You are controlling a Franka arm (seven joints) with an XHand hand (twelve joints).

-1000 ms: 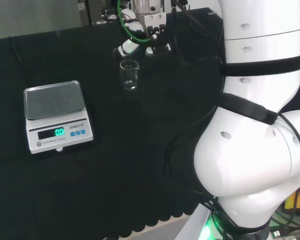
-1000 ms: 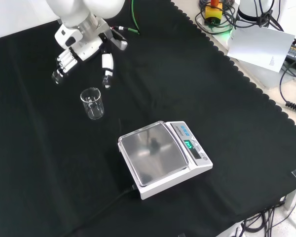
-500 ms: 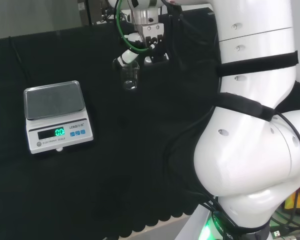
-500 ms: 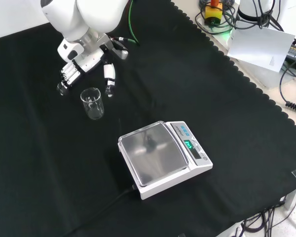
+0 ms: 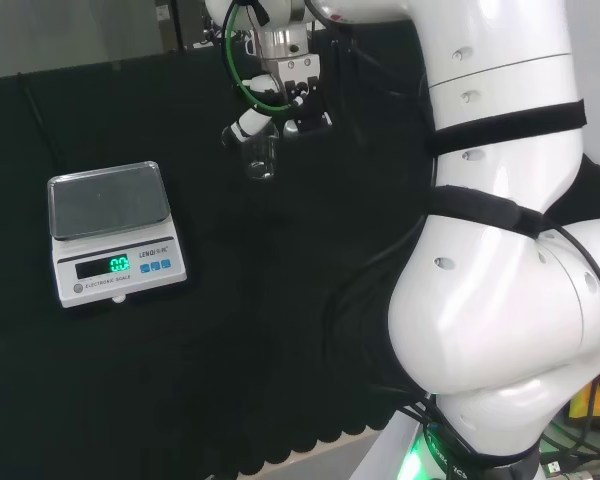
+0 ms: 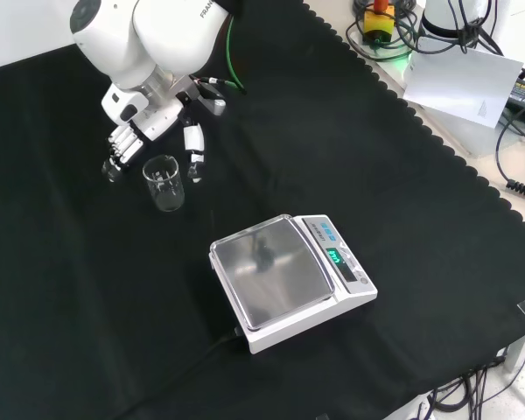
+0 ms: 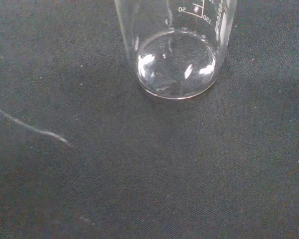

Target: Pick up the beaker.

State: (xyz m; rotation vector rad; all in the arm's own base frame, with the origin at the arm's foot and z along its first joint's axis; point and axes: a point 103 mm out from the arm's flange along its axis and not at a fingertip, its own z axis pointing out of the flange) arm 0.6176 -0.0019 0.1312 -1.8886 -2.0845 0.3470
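A clear glass beaker (image 6: 164, 183) stands upright and empty on the black cloth. In the head view the beaker (image 5: 261, 157) sits just below the hand (image 5: 280, 105). The black and white hand (image 6: 149, 131) hangs over the beaker's far side in the front view, open, with its fingers (image 6: 115, 156) to the left of the glass and its thumb (image 6: 193, 157) to the right. Fingers and thumb flank the rim with a gap on each side. The wrist view looks at the beaker's round base (image 7: 177, 64) and its printed scale marks from close up.
A white scale (image 6: 289, 278) with a steel pan and a lit green display stands nearer the front of the cloth; in the head view the scale (image 5: 112, 233) is at the left. The arm's white links (image 5: 510, 250) rise at the right. Cables and a paper sheet (image 6: 459, 79) lie beyond the cloth's scalloped edge.
The hand has come down and towards the beaker, so its fingers and thumb now straddle the glass. The beaker and scale have not moved.
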